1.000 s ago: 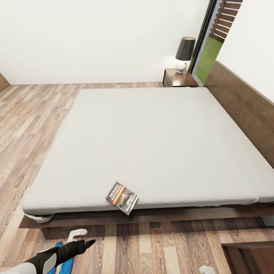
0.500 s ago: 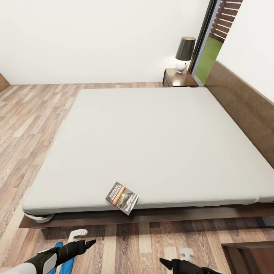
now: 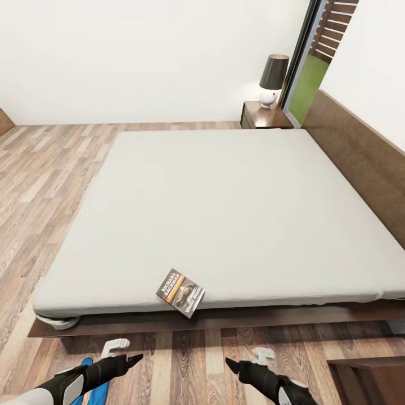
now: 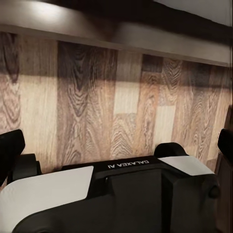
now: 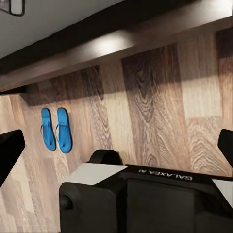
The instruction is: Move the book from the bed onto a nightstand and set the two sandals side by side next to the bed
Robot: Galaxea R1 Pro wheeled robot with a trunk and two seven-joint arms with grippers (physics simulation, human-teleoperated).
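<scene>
Right arm has come further up into the head view since 0.5 s ago, tip now closer to the bed's near edge; left arm, book and camera unchanged

Left to right in head view:
- wood plank floor (image 3: pixel 39 185) on the far left side of the bed
- left gripper (image 3: pixel 134 358) low over the floor just in front of the bed frame, pointing right; left wrist view has its fingers (image 4: pixel 10 145) at both edges of frame, spread wide, nothing between them but floor
- blue sandal (image 3: pixel 85 363) partly hidden under the left arm, on the floor near the bed's near-left corner; right wrist view has both sandals (image 5: pixel 56 129) lying side by side, parallel, on the floor close beside the bed frame
- bed (image 3: pixel 225 214), pale grey mattress on dark frame
- book (image 3: pixel 180 292) lying flat at the near edge of the mattress, one corner overhanging the edge, tilted
- right gripper (image 3: pixel 232 365) over the floor in front of the bed, pointing left toward the left gripper, well apart from it; right wrist view has its fingers (image 5: pixel 9 150) wide apart, empty
- nightstand (image 3: pixel 264 115) at the far corner by the headboard (image 3: pixel 360 163), lamp (image 3: pixel 273 79) on top
- dark wooden furniture corner (image 3: pixel 368 379) at lower right, can't tell what it is
</scene>
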